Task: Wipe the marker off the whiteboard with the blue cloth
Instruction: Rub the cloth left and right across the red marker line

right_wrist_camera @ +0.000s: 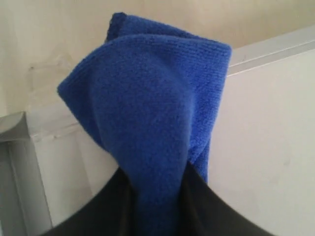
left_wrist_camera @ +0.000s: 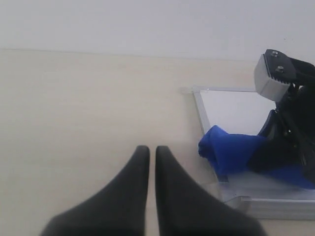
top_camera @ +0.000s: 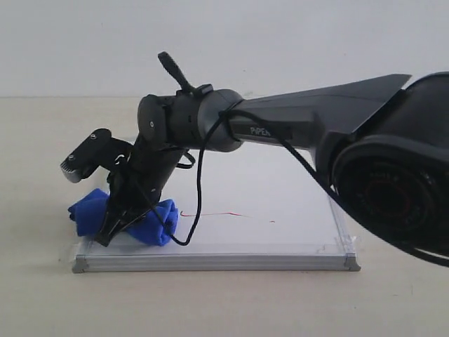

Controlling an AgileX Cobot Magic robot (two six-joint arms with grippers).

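Observation:
The whiteboard [top_camera: 280, 232] lies flat on the table, silver frame and grey corner caps showing. A thin dark-red marker line [top_camera: 214, 213] with a small separate dot runs across its middle. The blue cloth [top_camera: 151, 223] is bunched at the board's front left corner, and my right gripper [top_camera: 112, 232], reaching across from the right, is shut on it and presses it down there. In the right wrist view the blue cloth [right_wrist_camera: 152, 108] fills the space between the jaws of the right gripper [right_wrist_camera: 160, 196]. My left gripper [left_wrist_camera: 148, 153] is shut on nothing, over bare table left of the board [left_wrist_camera: 231, 108].
The right arm's black forearm [top_camera: 302, 126] and a loose cable [top_camera: 200, 182] stretch over the board. A beige tabletop [top_camera: 42, 210] surrounds the board, with a pale wall behind.

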